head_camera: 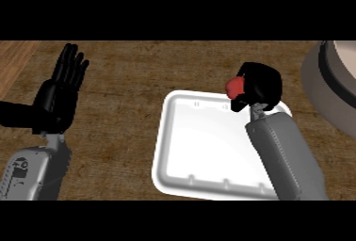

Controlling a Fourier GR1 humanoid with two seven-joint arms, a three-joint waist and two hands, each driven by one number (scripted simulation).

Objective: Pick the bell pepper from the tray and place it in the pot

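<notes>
A red bell pepper [236, 86] shows at the far edge of the white tray [201, 146], mostly hidden by my right hand [262, 86], whose fingers curl round it. Whether the pepper rests on the tray or is lifted off it I cannot tell. The grey pot [332, 89] stands at the right edge of the view, only partly visible, to the right of my right hand. My left hand [59, 94] stays open at the left, fingers pointing up, away from the tray.
The tray lies on a brown wood-grain counter [132, 70]. A lighter wooden strip [14, 56] runs at the far left edge.
</notes>
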